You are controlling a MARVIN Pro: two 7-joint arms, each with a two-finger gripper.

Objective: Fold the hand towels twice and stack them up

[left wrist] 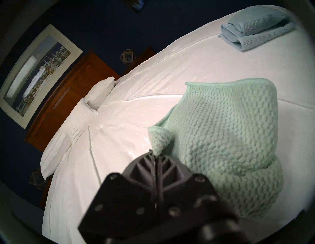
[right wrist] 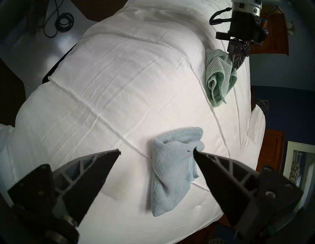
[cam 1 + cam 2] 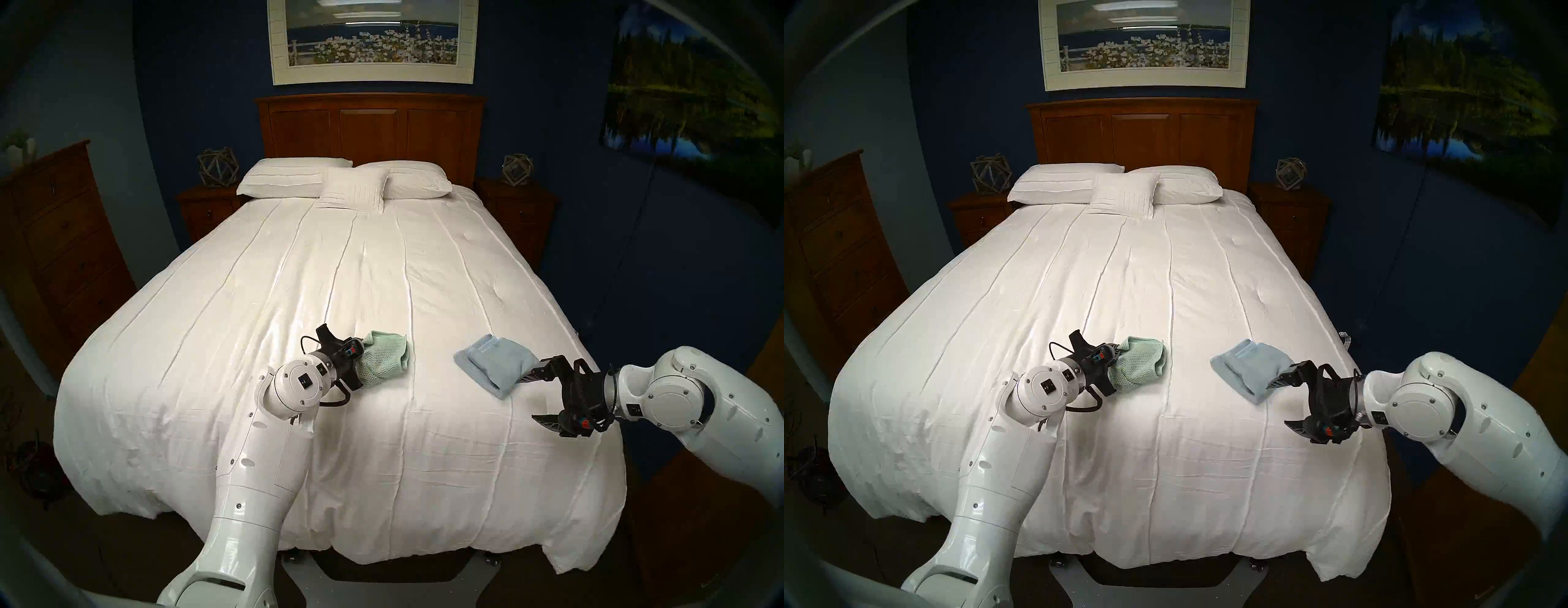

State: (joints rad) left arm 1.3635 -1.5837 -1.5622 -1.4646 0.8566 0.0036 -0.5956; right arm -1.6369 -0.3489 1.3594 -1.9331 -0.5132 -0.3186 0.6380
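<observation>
The pale mint green waffle-weave hand towel (image 3: 384,356) lies bunched and loosely folded on the white bedspread (image 3: 382,263), left of centre. My left gripper (image 1: 154,153) is shut on a corner of it and holds that corner slightly raised; it also shows in the right wrist view (image 2: 236,61). The light blue plush hand towel (image 3: 492,361) lies folded to the right, apart from the green one. My right gripper (image 2: 156,150) is open at the blue towel's near right end. One fingertip (image 2: 196,151) touches the towel's fold and the other hangs over bare bedspread.
Three white pillows (image 3: 352,182) lie at the wooden headboard (image 3: 369,127). A wooden dresser (image 3: 55,237) stands left of the bed, with nightstands on both sides. The bed's right edge drops off just beyond my right gripper. A cable coil (image 2: 64,22) lies on my base.
</observation>
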